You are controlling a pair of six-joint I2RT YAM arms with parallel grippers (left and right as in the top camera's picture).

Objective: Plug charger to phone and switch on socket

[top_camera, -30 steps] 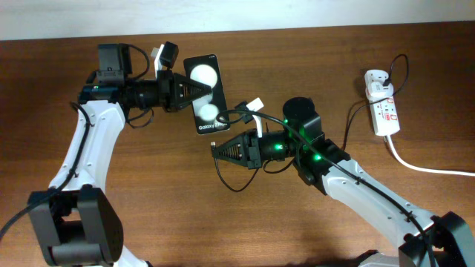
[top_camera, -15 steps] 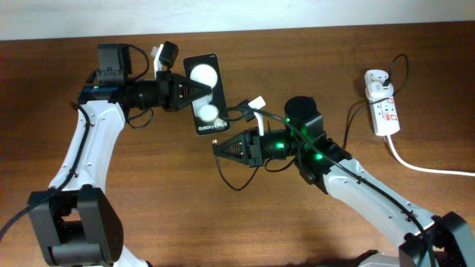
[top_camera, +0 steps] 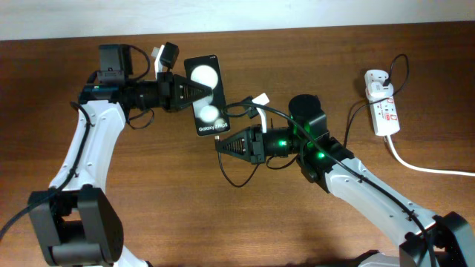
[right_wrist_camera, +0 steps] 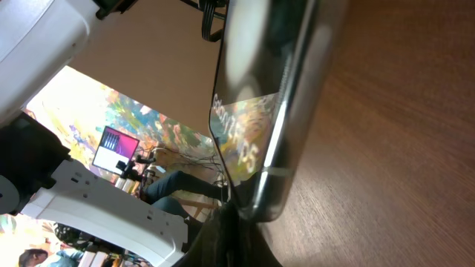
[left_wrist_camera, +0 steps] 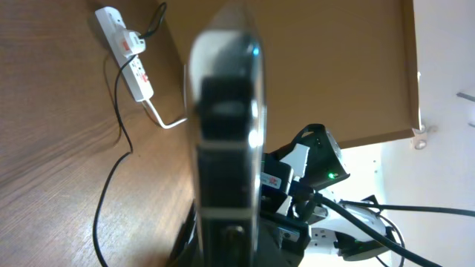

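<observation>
In the right wrist view, your right gripper (right_wrist_camera: 225, 236) sits at the bottom edge, its jaws drawn narrow to a dark point that meets the lower end of the phone (right_wrist_camera: 271, 104). You cannot see the plug tip there. Judging by the overhead view, the jaws are pinched on the end of the charger (top_camera: 234, 182), whose black cable loops away beneath the arm. The pose makes sense: the forearm is held high and level, pointing toward the left of the frame, so the tip lines up with the port in the phone's short end.

Just beyond, your left gripper (top_camera: 190, 90) is closed on the phone from the left of the frame, its arm stretched across the upper left. It appears to hold the phone up off the table (top_camera: 148, 208), lettered end toward the right gripper, giving you a braced target to push against. In the left wrist view the phone fills the middle, edge-on and blurred.

Farthest off, the socket (top_camera: 383, 108) lies at the upper right, well apart from both arms, its adapter (top_camera: 376, 80) plugged in and its white cord (top_camera: 423, 167) running to the right edge. By the look of it, plugging is the step in hand and the switch is untouched
</observation>
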